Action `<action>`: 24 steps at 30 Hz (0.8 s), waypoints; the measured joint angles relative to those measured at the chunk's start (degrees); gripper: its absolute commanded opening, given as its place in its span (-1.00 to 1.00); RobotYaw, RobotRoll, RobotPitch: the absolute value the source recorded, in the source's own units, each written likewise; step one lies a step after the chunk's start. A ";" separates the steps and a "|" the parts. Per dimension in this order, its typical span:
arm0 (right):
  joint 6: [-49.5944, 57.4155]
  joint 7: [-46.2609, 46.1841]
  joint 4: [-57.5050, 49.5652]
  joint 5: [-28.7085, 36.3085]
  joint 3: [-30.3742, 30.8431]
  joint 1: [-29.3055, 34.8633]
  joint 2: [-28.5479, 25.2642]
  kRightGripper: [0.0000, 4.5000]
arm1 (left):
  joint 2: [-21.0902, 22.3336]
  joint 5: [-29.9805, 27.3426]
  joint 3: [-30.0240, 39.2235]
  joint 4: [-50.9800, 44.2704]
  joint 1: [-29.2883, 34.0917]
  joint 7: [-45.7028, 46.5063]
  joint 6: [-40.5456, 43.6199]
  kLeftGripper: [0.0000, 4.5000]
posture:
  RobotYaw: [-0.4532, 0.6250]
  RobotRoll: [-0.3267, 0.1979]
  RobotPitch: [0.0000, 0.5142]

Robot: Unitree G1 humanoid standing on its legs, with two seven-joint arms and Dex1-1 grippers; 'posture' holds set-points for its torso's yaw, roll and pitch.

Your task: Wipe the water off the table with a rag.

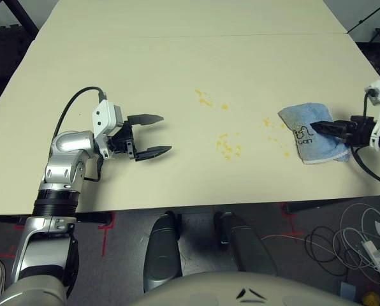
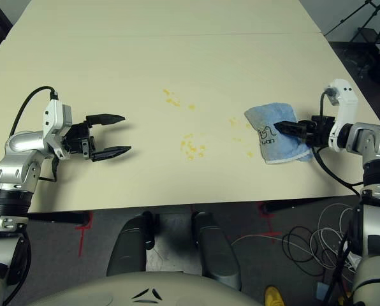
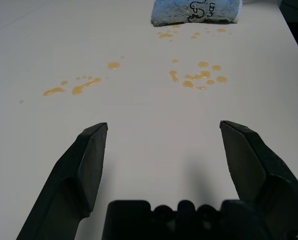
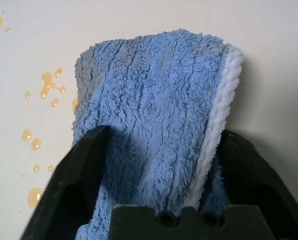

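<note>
Right gripper is closing on the rag, fingers either side of the bunched blue cloth as the right wrist view shows, rag lying on the table at the robot's right side, white patch with dark scribble facing up. Water not wiped yet as far as visible: one cluster of yellow-orange drops mid-table, another cluster farther from the robot, and a few specks just beside the rag's inner edge. Left gripper hangs over bare tabletop on the left, fingers spread wide, holding nothing, well apart from the spill. Judgement: grasp step is under way, wiping proper looks barely begun or not begun, since all clusters sit intact and the rag is off to the side of them. Left to do: drag the rag toward the middle across the near specks, then the central cluster, then the far one.
</note>
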 measured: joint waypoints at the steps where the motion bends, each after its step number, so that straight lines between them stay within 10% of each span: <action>1: -0.13 -0.15 -0.01 -0.08 0.00 0.00 0.26 0.42 | 0.01 0.00 0.00 0.00 0.00 0.01 0.00 1.00 | 0.12 0.25 -0.03; 10: -1.75 -0.73 0.03 -0.95 -0.42 0.52 0.50 -0.95 | 0.01 0.01 0.00 0.00 -0.01 0.19 0.00 1.00 | 0.11 0.25 -0.03; 24: 2.19 -6.12 -2.43 5.50 -6.39 -5.29 4.78 -0.96 | 0.02 0.15 -0.02 0.29 -0.13 0.63 -0.65 1.00 | 0.11 0.25 -0.05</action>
